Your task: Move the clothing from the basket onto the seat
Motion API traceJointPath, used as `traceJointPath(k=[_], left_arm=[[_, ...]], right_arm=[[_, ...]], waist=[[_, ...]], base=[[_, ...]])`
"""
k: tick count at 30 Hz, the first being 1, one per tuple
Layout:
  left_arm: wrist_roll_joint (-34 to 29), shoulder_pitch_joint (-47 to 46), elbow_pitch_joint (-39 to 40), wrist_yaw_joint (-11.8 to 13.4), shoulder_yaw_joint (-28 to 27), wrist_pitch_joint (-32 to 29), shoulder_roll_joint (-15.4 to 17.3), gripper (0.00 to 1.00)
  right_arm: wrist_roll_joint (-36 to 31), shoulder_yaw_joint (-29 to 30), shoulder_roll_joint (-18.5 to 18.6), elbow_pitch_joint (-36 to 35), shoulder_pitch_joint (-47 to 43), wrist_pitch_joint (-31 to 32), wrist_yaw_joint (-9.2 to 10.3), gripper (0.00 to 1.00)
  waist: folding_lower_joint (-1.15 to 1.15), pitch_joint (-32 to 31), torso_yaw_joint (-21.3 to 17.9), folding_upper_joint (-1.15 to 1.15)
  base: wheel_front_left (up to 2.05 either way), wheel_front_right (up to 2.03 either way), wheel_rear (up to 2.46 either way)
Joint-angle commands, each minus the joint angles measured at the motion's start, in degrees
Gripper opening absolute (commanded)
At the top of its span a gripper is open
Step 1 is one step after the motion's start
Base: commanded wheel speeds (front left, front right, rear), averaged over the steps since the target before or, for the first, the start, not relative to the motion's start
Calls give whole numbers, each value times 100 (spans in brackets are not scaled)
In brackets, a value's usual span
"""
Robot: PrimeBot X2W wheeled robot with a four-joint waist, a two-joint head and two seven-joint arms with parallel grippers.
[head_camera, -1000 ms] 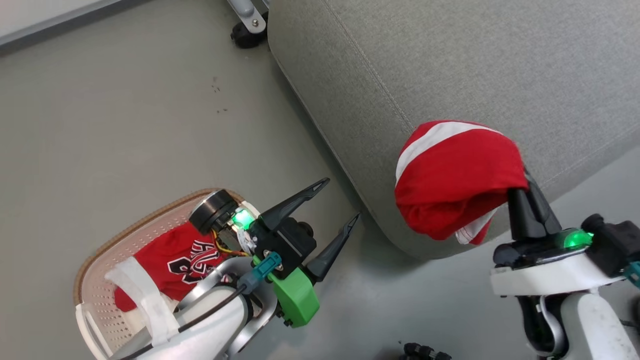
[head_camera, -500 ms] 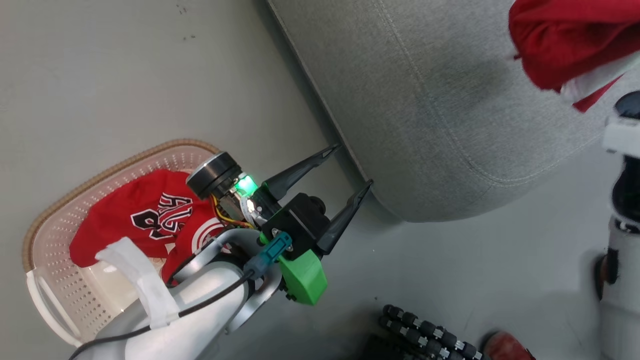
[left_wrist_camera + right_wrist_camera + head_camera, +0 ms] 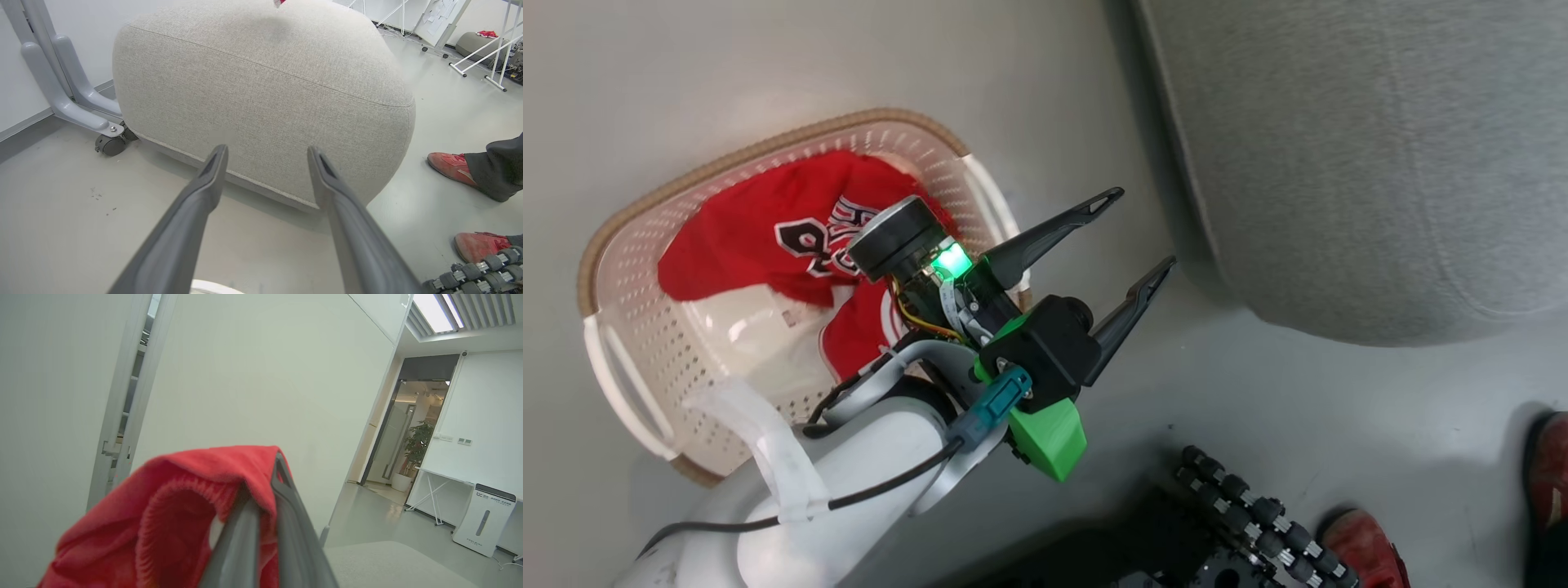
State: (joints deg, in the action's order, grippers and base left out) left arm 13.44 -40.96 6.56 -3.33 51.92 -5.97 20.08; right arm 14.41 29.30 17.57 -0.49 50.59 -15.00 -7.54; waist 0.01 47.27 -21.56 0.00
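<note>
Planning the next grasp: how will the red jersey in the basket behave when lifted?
Probably floppy: the jersey lies crumpled in folds in the basket. Likely light, since it is thin cloth. It may sag and trail, as the other garment droops around the right gripper.

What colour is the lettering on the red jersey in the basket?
Black with white edging, on the jersey; clearest in the head view.

Your right pincer [image 3: 264,486] grips the red garment [image 3: 171,510], which drapes over its tips and hangs to its left; the grey seat [image 3: 388,563] lies beyond, lower right.
</note>
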Motion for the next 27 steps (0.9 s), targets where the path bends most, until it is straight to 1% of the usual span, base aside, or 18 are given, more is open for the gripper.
traceJointPath(k=[1, 4, 7, 12, 13, 14, 15, 18, 21, 25, 27], left_arm=[[-46, -146, 13, 4, -12, 31, 2, 100], [-59, -187, 8, 15, -34, 52, 34, 100], [-75, -239, -6, 28, -38, 60, 49, 100], [-102, -269, -34, 43, -8, 23, 61, 100], [-101, -270, -40, 50, -1, 20, 65, 100], [-109, -271, -49, 67, -1, 6, 74, 100], [-114, -270, -54, 82, 0, 8, 79, 100], [-64, -203, -96, 98, 0, 49, 89, 100], [-2, -94, -159, 133, 9, 132, 61, 100], [176, 81, -326, 240, -62, 363, -58, 100], [238, 147, -495, 305, -119, 577, -94, 100]], right_arm=[[-98, 130, 61, 158, 73, -27, 10, 0], [-238, 234, 118, 529, 84, -28, 10, 0], [-463, 176, 162, 919, 12, -28, 10, 0], [-721, 206, -66, 1453, -152, -28, 10, 0], [-742, 243, -146, 1501, -187, -28, 10, 15], [-766, 301, -227, 1512, -228, -28, 10, 72], [-789, 347, -293, 1463, -270, -28, 10, 100], [-826, 426, -572, 1329, -534, -27, 10, 100], [-856, 431, -765, 1163, -827, -28, 10, 100], [-815, 268, -950, 1035, -1346, -27, 10, 100], [-792, 169, -1054, 982, -1609, -27, 10, 100]], waist=[[-1, 542, 544, 0], [-1, 628, 611, 0], [-1, 692, 627, 0], [-1, 710, 620, 0], [-1, 702, 619, 0], [-1, 687, 617, 0], [-1, 671, 615, 0], [-1, 534, 609, 0], [-1, 334, 610, 0], [-1, -32, 658, 0], [-1, -265, 713, 0]], base=[[0, 0, 0], [0, 0, 0], [0, 0, 0], [0, 0, 0], [0, 0, 0], [0, 0, 0], [0, 0, 0], [0, 0, 0], [0, 0, 0], [0, 0, 0], [0, 0, 0]])
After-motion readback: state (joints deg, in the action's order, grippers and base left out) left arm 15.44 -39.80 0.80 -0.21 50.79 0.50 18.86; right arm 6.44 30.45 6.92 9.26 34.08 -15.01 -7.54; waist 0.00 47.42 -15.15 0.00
